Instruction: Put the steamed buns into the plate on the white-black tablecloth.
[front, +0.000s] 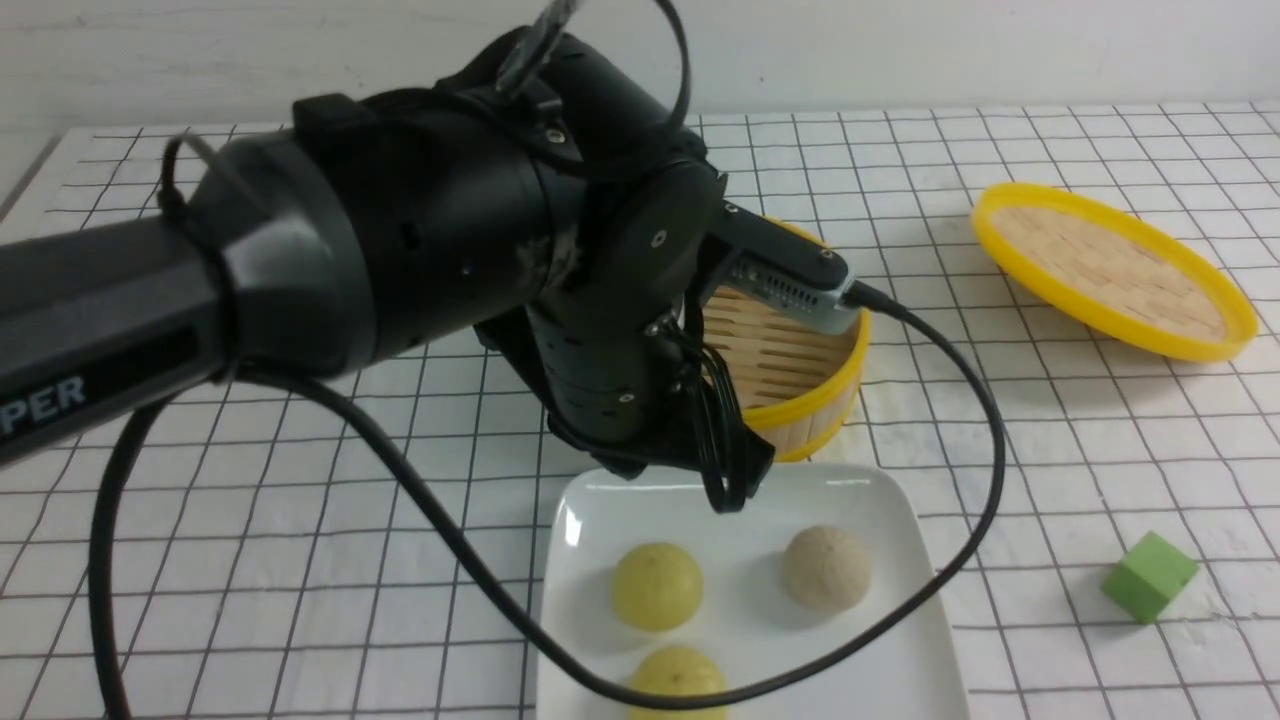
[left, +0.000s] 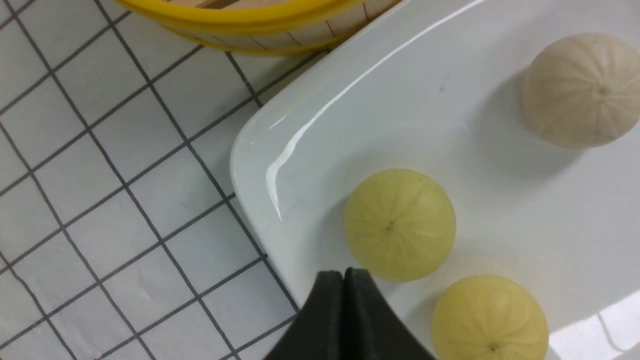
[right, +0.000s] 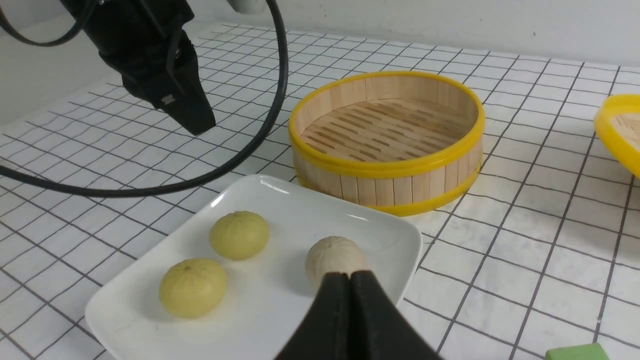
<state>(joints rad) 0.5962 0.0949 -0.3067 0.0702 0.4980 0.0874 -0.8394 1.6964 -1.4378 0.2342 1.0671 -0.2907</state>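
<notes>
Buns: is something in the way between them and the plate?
No, nothing visible is. The two yellow buns and the beige bun already lie on the plate. The steamer is empty. The left hand and right hand are shut, holding nothing.

Three steamed buns (front: 657, 585) rest on white plate (front: 900, 640).

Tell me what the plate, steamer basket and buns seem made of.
The plate: likely glazed ceramic, glossy white with sharp highlights; hard plastic possible. The steamer basket: matt pale bamboo or wood slats, with smooth yellow bands that look plastic. The steamed buns: matt, finely ribbed domes; real dough or a replica, I cannot tell.
</notes>
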